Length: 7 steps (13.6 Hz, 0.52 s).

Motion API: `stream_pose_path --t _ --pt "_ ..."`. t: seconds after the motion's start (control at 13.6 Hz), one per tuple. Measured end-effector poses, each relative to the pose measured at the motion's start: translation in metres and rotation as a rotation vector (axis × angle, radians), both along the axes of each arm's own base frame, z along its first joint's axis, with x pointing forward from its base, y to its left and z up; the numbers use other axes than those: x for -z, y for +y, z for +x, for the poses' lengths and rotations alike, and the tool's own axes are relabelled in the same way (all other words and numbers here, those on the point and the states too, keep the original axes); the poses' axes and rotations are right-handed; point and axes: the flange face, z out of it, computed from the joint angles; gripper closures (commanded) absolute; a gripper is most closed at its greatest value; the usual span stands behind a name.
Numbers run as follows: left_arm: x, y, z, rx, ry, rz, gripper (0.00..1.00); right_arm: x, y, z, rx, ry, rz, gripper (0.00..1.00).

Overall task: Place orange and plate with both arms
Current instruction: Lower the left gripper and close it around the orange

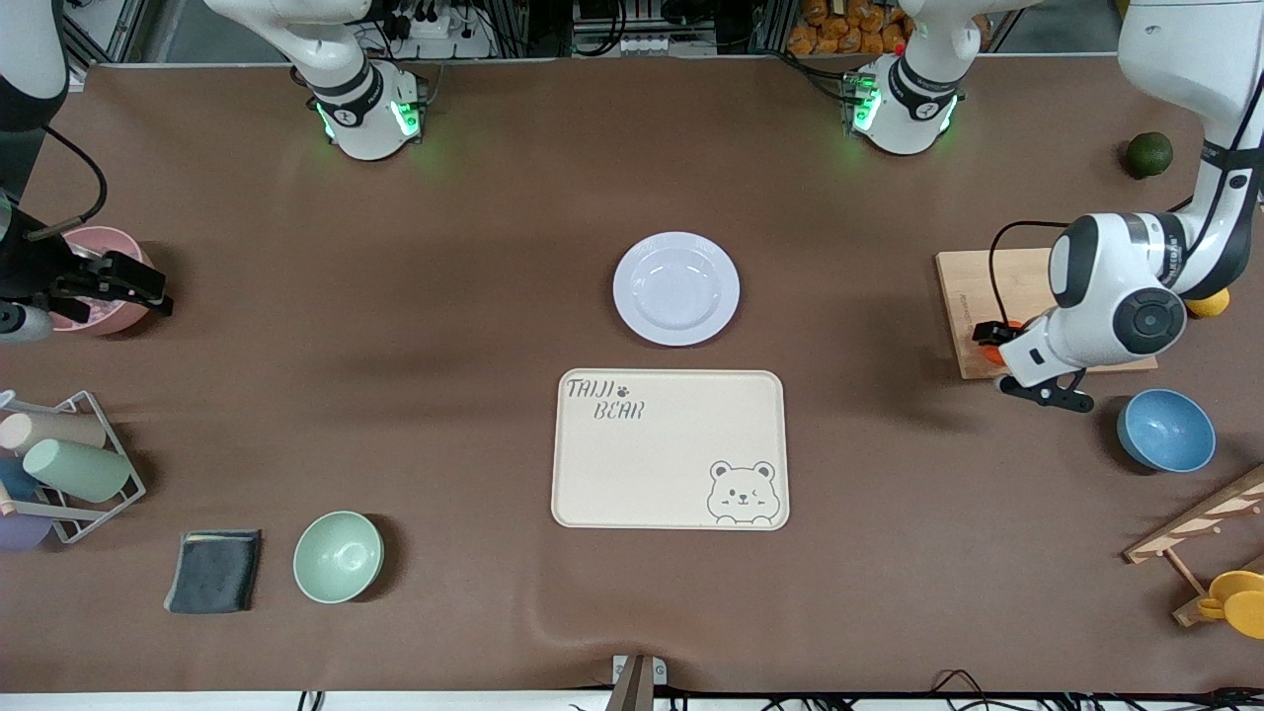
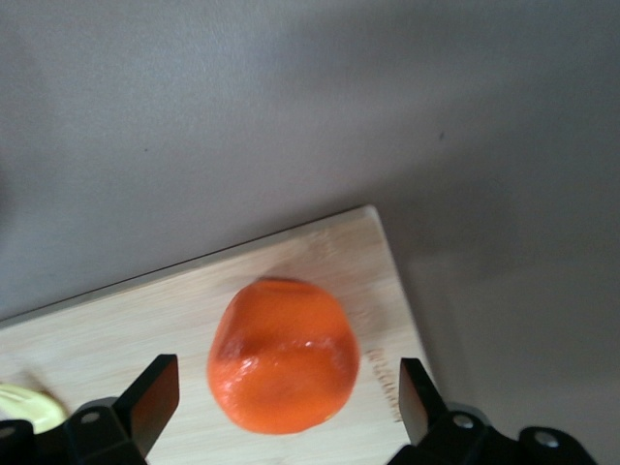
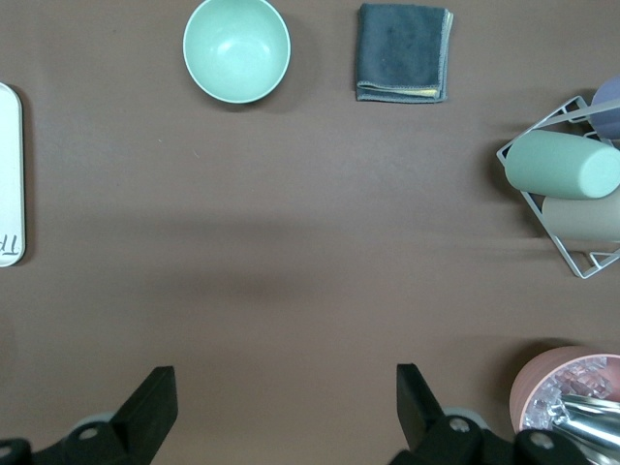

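The orange (image 2: pixel 284 356) lies on a wooden cutting board (image 2: pixel 145 325) toward the left arm's end of the table. My left gripper (image 2: pixel 286 392) stands open with one finger on each side of the orange, neither one touching it. In the front view the left gripper (image 1: pixel 990 344) covers most of the fruit. The pale lavender-white plate (image 1: pixel 676 288) sits bare at the table's middle, just farther from the front camera than the beige bear tray (image 1: pixel 670 449). My right gripper (image 3: pixel 286 402) hangs open and holds nothing, over bare table beside a pink bowl (image 1: pixel 99 276); the right arm waits.
A lemon (image 1: pixel 1207 303), a dark green fruit (image 1: pixel 1148 154) and a blue bowl (image 1: pixel 1165 430) lie around the board (image 1: pixel 987 286). Toward the right arm's end are a wire rack of cups (image 3: pixel 567 184), a green bowl (image 3: pixel 236 48) and a grey cloth (image 3: pixel 403 52).
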Motion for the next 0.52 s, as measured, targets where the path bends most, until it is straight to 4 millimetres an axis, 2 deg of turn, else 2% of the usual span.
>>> stream_pose_path --t 0.52 --pt "0.023 -0.004 -0.021 0.095 -0.001 0.034 0.0 0.0 0.003 0.0 -0.004 0.002 0.0 0.0"
